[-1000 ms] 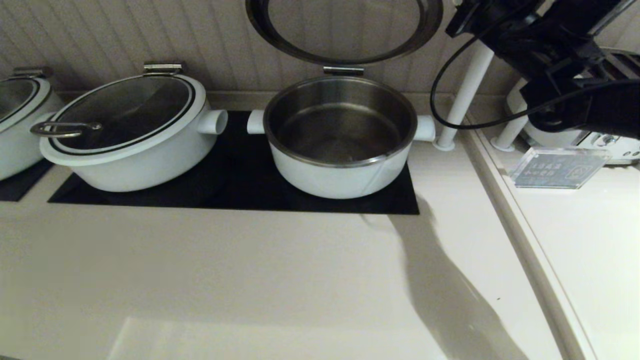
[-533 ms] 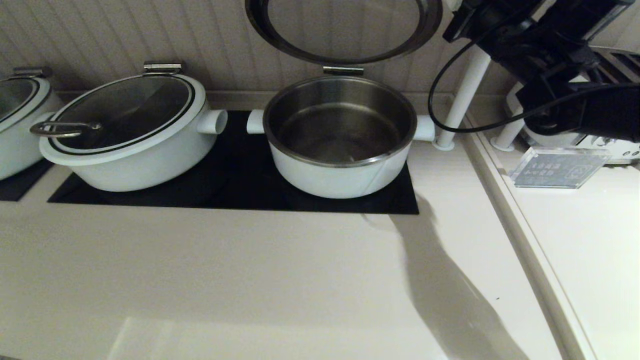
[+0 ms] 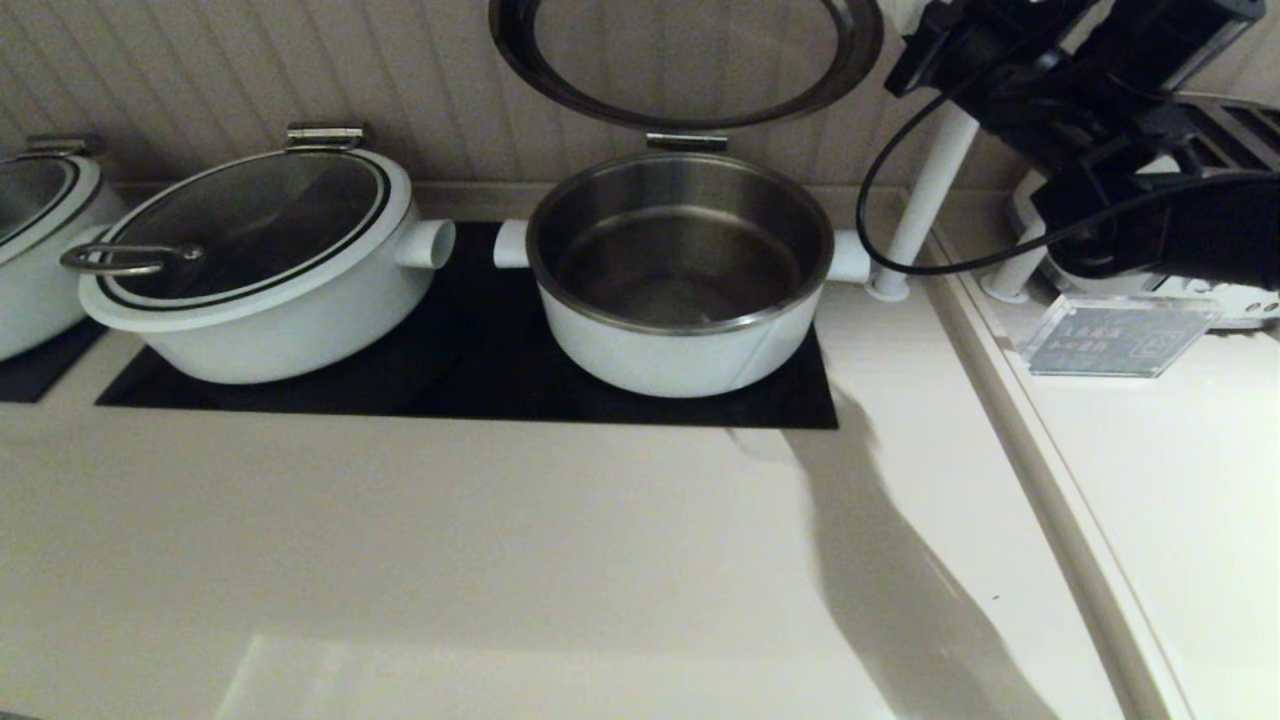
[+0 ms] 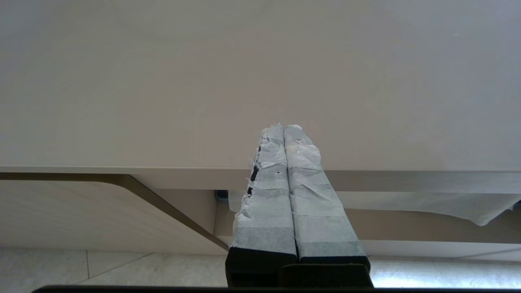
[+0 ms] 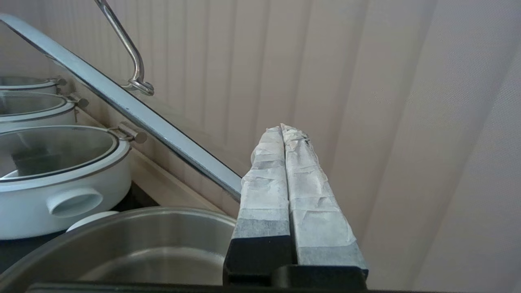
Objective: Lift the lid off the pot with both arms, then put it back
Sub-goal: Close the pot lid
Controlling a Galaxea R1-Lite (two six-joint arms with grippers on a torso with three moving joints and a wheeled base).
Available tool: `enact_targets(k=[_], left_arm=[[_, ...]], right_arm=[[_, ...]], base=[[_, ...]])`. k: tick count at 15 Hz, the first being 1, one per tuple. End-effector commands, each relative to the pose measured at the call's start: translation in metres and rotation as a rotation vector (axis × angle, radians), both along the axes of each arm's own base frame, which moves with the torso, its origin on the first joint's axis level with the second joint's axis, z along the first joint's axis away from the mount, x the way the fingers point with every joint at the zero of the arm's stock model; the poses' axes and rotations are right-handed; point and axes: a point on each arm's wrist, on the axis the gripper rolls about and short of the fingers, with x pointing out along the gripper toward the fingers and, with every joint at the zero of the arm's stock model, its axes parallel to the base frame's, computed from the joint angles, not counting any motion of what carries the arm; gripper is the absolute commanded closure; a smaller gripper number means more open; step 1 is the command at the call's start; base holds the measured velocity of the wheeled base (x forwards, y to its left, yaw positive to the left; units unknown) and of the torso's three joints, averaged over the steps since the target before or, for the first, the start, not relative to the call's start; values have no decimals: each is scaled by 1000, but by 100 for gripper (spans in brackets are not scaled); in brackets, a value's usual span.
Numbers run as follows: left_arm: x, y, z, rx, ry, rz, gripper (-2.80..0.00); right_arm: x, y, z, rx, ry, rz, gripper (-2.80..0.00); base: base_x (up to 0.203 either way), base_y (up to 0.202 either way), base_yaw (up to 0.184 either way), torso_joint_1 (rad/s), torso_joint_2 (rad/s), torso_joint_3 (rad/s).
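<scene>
The pot stands open on the black cooktop, its steel liner empty; it also shows in the right wrist view. The lid stands tilted up on the hinge bracket against the back wall. In the right wrist view its rim and steel handle show. My right gripper is shut and empty, close beside the lid's rim, above the pot's right side. The right arm reaches in from the upper right. My left gripper is shut and empty over the counter's front edge, out of the head view.
A wider white pot with its lid on stands left of the open pot, with another pot at the far left. White posts, a clear acrylic sign and a white appliance are at the right.
The right arm has shifted slightly near the lid's right edge. The lid stays raised and the pot has not moved.
</scene>
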Motion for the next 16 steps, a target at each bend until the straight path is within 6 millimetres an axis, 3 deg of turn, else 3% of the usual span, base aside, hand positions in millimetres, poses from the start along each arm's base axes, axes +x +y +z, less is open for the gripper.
enact_targets(k=[1,16], left_arm=[[0,0,0,0,0,0,0],[0,0,0,0,0,0,0]], right_arm=[[-1,0,-1,-4,2,4,0],[-11,-1,1,-43,9,50,0]], base=[[0,0,0,0,0,0],[0,0,0,0,0,0]])
